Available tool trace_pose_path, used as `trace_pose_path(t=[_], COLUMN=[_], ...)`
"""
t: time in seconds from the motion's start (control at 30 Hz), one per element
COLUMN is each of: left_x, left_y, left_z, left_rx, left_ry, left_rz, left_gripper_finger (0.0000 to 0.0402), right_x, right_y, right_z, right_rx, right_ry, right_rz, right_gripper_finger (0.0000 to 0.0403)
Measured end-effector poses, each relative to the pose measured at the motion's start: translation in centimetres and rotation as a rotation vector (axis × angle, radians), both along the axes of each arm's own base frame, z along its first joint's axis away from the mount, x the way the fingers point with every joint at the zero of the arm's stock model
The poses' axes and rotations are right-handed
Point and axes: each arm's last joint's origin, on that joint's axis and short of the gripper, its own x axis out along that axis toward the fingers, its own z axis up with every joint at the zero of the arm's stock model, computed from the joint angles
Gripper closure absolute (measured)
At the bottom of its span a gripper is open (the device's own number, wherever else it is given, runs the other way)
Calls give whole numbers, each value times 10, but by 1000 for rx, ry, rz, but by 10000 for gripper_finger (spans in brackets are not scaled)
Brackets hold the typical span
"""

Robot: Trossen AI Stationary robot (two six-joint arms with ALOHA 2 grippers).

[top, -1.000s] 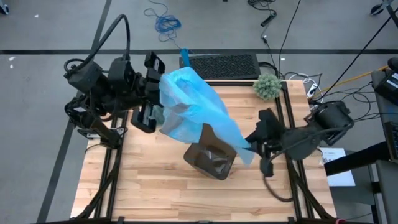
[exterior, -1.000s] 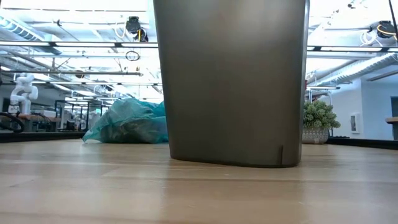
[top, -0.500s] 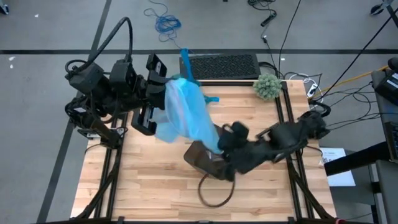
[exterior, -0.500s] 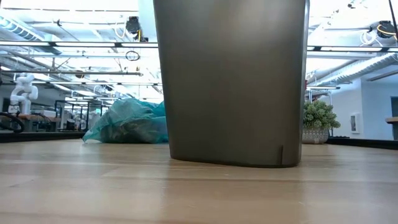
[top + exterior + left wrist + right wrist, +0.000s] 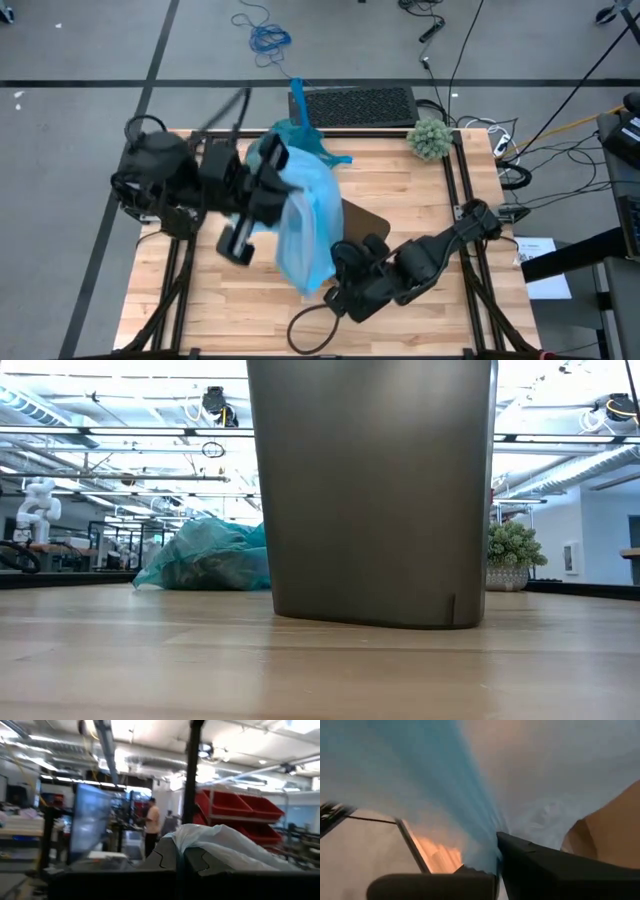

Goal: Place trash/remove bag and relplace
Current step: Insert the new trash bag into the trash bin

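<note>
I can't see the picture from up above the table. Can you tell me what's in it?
Two dark robot arms stretch a light blue trash bag between them over a wooden table. The left hand holds the bag's top and the right hand grips its lower edge, hiding most of the brown bin. A green potted plant sits at the far right corner.

A grey-green potted plant sits at the wooden worktop's [image 5: 230,300] one-o'clock corner, a black keyboard [image 5: 354,104] lies beyond the twelve-o'clock edge, and a blue cable [image 5: 267,38] is coiled on the floor.

Light wooden table [image 5: 240,290]: grey bin [image 5: 372,490], tied teal bag [image 5: 205,557], green potted plant.
</note>
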Motion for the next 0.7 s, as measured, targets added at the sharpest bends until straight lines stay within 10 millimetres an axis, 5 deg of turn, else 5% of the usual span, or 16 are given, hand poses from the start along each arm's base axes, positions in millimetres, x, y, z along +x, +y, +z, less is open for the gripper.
trace_pose_path(t=[0.2,0.33,0.7], left_x=[8,5,0], left_y=[-24,-31,-34], left_z=[-10,-9,-7], left_rx=[-19,-42,-74], left_ry=[46,33,39], left_rz=[-37,-33,13], left_gripper_finger=[401,401,401], right_x=[5,0,-39], right_y=[10,21,22], right_z=[-13,-5,37], right_rx=[56,77,72], right_ry=[16,-53,-139], right_rz=[-70,-21,133], right_gripper_finger=[402,379,166])
